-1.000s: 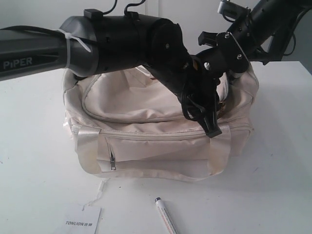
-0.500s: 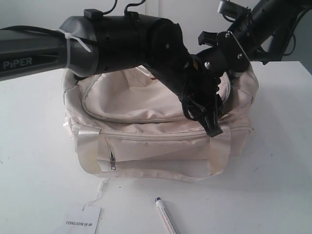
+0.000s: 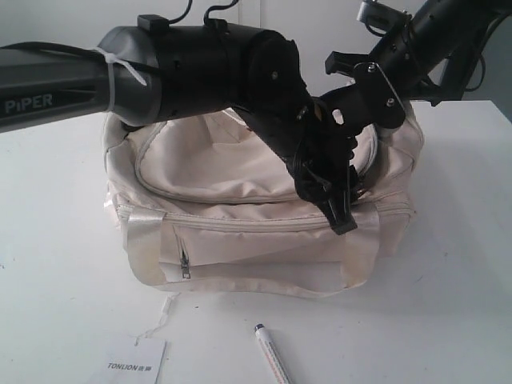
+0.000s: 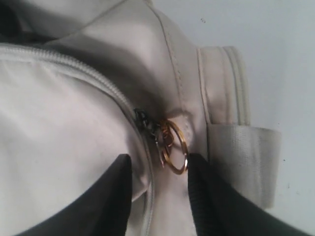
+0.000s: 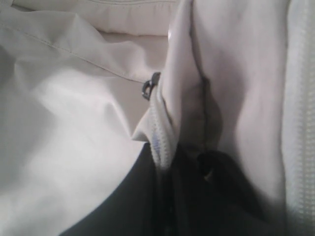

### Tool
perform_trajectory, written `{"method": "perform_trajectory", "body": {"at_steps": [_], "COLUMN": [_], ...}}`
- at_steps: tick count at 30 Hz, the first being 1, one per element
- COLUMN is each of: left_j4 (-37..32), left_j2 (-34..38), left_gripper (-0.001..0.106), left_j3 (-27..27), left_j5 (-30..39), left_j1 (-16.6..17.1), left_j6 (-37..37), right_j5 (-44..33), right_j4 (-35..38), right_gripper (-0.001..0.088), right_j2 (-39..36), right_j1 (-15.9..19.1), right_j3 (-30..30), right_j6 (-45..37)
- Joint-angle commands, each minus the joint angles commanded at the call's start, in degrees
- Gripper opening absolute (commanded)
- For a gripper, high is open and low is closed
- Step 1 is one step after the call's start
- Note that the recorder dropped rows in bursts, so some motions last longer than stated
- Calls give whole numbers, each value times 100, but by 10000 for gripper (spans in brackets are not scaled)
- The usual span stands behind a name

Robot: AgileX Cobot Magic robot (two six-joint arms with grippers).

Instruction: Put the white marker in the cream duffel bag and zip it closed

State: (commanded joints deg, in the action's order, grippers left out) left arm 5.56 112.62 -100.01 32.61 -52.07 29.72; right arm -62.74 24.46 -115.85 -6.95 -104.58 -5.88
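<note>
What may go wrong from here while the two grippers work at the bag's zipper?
1. The left gripper is open, with the gold ring pull only at its tips, close to one finger; closing might miss it.
2. The right gripper pinches only an edge of the cream duffel bag; the fabric may slip.

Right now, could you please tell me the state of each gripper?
Left gripper: open, jaws either side of the gold zipper ring.
Right gripper: closed, pinching a fold of the bag.
</note>
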Motion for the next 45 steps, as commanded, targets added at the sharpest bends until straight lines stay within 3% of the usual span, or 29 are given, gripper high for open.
{"method": "perform_trajectory", "body": {"at_steps": [9, 16, 18, 26, 32, 34, 36, 40, 45], "left_j4": [11, 11, 11, 11, 36, 36, 36, 36, 36], "left_j2": [4, 4, 4, 4, 4, 4, 4, 4, -31], "left_gripper": [404, 159, 134, 138, 274, 274, 225, 1, 0], "left_j3": [0, 0, 0, 0, 0, 0, 0, 0, 0], "left_j5": [-164, -211, -249, -250, -250, -250, -250, -250, -104], "left_j1": [0, 0, 0, 0, 0, 0, 0, 0, 0], "left_j6": [22, 104, 137, 154, 165, 182, 182, 182, 202], "right_j5": [-35, -13, -13, 8, 8, 8, 8, 8, 8], "right_j4": [11, 11, 11, 11, 11, 11, 11, 11, 11], "right_gripper": [0, 0, 0, 0, 0, 0, 0, 0, 0], "right_j2": [0, 0, 0, 0, 0, 0, 0, 0, 0], "right_j1": [0, 0, 0, 0, 0, 0, 0, 0, 0], "right_j3": [0, 0, 0, 0, 0, 0, 0, 0, 0], "right_j6": [0, 0, 0, -12, -12, -12, -12, -12, -12]}}
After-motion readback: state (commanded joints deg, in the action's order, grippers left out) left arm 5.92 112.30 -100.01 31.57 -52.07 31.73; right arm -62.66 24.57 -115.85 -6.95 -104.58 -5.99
